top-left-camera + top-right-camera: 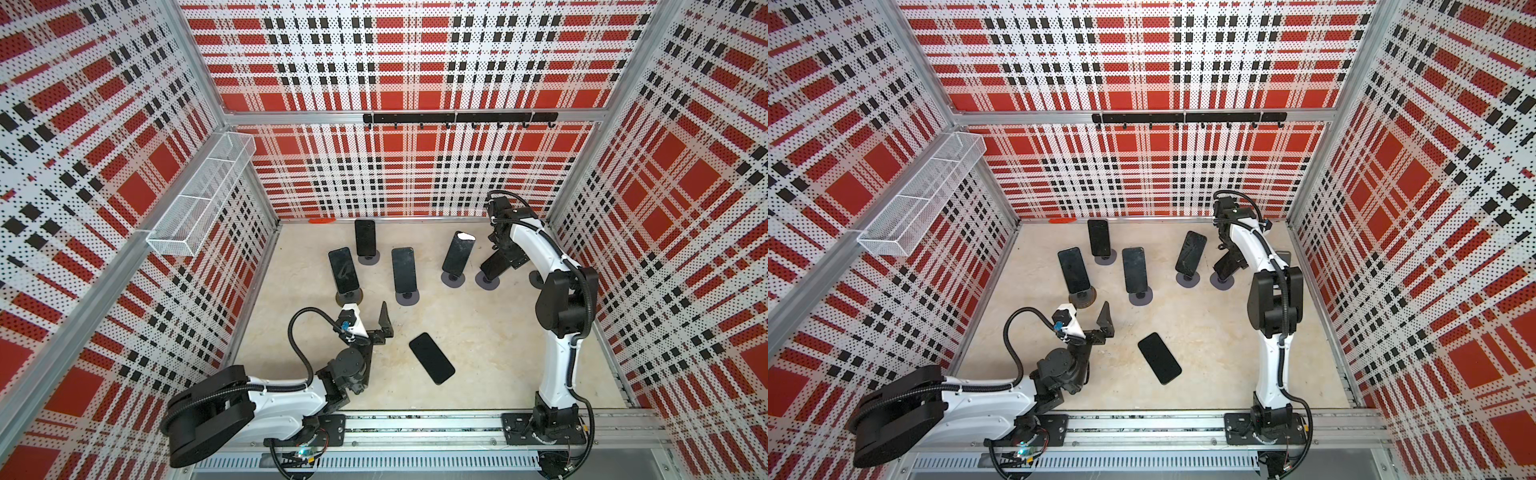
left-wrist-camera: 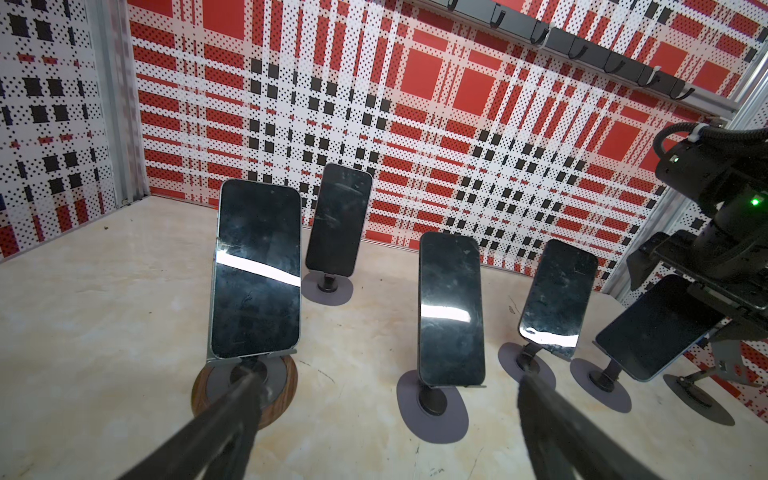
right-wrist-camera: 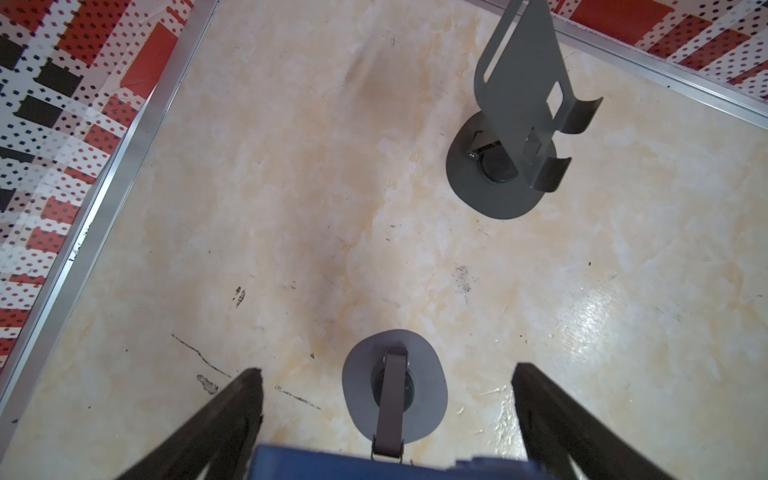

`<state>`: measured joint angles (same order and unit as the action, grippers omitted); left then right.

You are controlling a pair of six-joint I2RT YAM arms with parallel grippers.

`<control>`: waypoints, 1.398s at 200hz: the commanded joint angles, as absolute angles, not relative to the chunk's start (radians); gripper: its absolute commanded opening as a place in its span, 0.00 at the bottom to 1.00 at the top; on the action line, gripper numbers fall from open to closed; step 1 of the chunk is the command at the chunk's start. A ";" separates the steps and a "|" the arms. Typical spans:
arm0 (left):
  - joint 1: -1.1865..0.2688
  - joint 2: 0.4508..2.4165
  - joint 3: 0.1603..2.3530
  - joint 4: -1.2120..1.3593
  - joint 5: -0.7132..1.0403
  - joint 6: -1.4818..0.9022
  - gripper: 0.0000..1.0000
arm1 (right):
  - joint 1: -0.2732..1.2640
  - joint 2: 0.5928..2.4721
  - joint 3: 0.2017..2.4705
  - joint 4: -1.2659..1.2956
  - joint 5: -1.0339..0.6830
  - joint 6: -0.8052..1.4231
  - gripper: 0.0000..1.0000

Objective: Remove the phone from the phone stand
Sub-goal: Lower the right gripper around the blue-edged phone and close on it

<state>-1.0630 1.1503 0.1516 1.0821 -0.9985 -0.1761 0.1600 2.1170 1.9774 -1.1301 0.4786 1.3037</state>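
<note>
Right gripper (image 3: 386, 368), jaws apart, straddles the blue-backed black slab phone (image 3: 374, 463), which leans on its grey metal round-based stand (image 3: 395, 399) near the right wall — contact unclear. Best practice: close squarely on both long edges, then lift up and clear of the cradle lip — base undisturbed.

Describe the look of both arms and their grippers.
Both the left arm and right arm have white shells with black joints. Black ribbed cables run along them. The left gripper and right gripper each have two black tapering fingers; a white camera housing sits at the left wrist.
</note>
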 commanded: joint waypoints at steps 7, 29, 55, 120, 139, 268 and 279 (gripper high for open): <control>-1.066 1.147 0.167 1.085 -0.991 -0.176 0.98 | 0.152 2.095 1.969 -1.138 0.482 1.328 0.97; -1.066 1.147 0.167 1.086 -0.989 -0.176 0.98 | 0.152 2.085 1.972 -1.149 0.489 1.333 0.96; -1.065 1.149 0.169 1.085 -0.984 -0.176 0.98 | 0.153 2.075 1.976 -1.160 0.475 1.330 0.98; -1.066 1.146 0.169 1.086 -0.979 -0.176 0.98 | 0.153 2.060 1.988 -1.185 0.435 1.336 1.00; -1.065 1.140 0.167 1.086 -0.978 -0.175 0.98 | 0.155 2.053 1.988 -1.189 0.432 1.336 1.00; -1.067 1.111 0.163 1.078 -0.968 -0.174 0.98 | 0.160 2.054 1.980 -1.180 0.428 1.336 0.91; -1.067 1.111 0.163 1.078 -0.966 -0.173 0.98 | 0.160 2.067 1.999 -1.200 0.448 1.339 0.91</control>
